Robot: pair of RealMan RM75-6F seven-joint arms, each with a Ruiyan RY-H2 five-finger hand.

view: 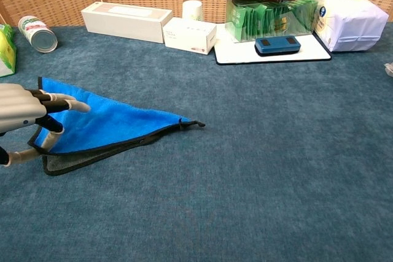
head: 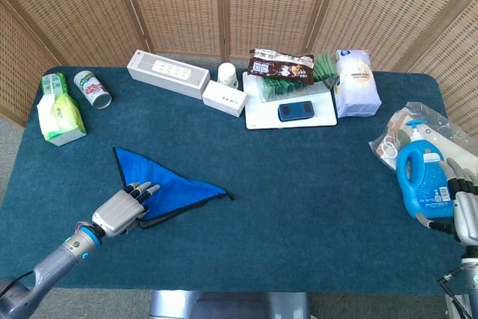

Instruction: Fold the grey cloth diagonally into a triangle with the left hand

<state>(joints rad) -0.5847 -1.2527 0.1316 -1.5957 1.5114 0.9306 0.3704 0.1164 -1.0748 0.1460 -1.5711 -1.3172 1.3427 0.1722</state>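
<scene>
Judging by how things lie, the fold itself looks pretty much done: the grey cloth with its blue outer face and black trim (head: 170,192) sits on the near-left part of the dark teal felt tabletop (head: 299,207) as a long triangle, blue side up, its point aimed toward the middle of the table. In the chest view a strip of the grey layer pokes out along the near edge, so the two halves don't line up perfectly.

The left hand (head: 123,209) holds the near corner of the triangle's wide end between thumb and finger, its other fingers (view: 58,104) stretched out over the blue face. It's pinching the cloth's upper layer, though whether the other fingertips touch the fabric is hard to tell.

I'd say what's left is mostly tidying that edge, or just letting go and backing off.
</scene>
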